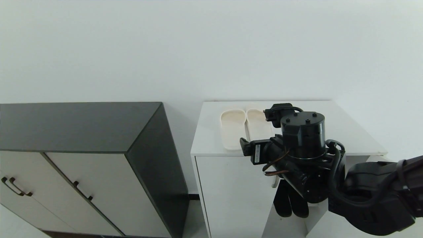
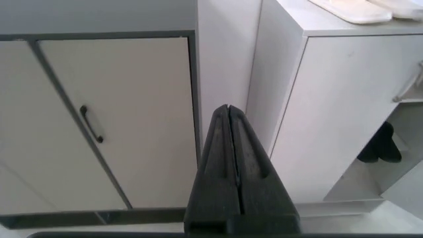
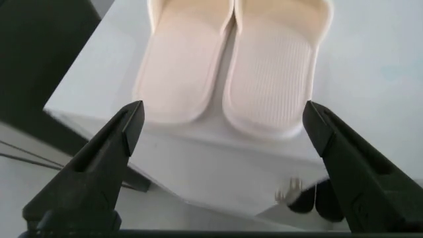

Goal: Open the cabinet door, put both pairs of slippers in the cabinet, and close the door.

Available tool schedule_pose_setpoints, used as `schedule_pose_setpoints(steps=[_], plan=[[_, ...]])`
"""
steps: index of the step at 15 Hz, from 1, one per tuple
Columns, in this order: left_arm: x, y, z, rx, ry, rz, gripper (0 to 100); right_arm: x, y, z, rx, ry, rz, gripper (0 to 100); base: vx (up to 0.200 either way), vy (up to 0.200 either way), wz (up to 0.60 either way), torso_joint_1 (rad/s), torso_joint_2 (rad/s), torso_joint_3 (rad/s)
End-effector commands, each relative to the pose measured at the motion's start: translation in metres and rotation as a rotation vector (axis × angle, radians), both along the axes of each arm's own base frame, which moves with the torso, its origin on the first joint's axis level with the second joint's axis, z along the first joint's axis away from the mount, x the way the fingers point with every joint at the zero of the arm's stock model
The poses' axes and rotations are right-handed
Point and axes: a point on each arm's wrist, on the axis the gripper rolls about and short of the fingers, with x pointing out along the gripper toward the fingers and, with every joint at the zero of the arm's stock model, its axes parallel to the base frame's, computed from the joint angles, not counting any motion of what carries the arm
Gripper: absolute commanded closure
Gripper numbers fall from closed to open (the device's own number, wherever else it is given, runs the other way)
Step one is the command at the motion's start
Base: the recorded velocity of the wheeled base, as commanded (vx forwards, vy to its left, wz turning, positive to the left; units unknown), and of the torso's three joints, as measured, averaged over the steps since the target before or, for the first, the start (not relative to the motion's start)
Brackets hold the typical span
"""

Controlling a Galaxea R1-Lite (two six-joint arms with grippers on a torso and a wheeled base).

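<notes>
Two cream slippers [image 3: 268, 66] atop cabinet [image 1: 347, 129]; right end effector [image 3: 223, 109] spread; black pair [image 2: 380, 147] inside.

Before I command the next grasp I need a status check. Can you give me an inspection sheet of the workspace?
Surface: white cabinet top, carrying only the cream pair.
Job's things: cream slippers lie side by side near the top's front edge. Black slippers sit inside the open compartment below.
Clutter: nothing seen.
Grippers: right end effector is open, in front of the cream slippers with one finger out to either side of the pair. Left end effector is shut, held low and facing the gap between the two cabinets.
Cables: black cable loops on the right arm are clear of the slippers.
Surroundings: dark-topped cabinet on the robot's left, doors shut. White wall behind.
</notes>
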Motion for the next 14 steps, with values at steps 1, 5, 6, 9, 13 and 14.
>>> schedule_pose_setpoints(steps=[1,5,6,9,13,14], plan=[[0.0,0.0,0.0,0.0,0.0,-0.001,100,0.0,0.003,-0.005,-0.014,0.01,0.014,0,0.2,0.0,0.0,-0.002,-0.01,-0.002],[0.0,0.0,0.0,0.001,0.0,-0.004,100,0.007,0.012,-0.014,-0.015,0.017,0.049,0,0.2,0.0,0.0,0.004,0.0,0.005],[0.0,0.0,0.0,0.0,0.0,-0.004,100,0.015,0.017,-0.016,-0.018,0.01,0.046,0,0.0,0.0,0.0,0.0,0.0,0.0],[0.0,0.0,0.0,0.0,0.0,-0.004,100,0.031,0.024,-0.025,-0.027,0.015,0.019,0,0.0,0.0,0.0,0.0,0.0,0.0],[0.0,0.0,0.0,0.0,0.0,-0.004,100,0.044,0.028,-0.034,-0.045,-0.002,0.008,0,0.0,0.0,0.0,0.0,0.0,0.0],[0.0,0.0,0.0,0.0,0.0,-0.004,100,0.052,0.029,-0.036,-0.044,-0.025,-0.002,0,0.0,0.0,0.0,0.0,0.0,0.0]])
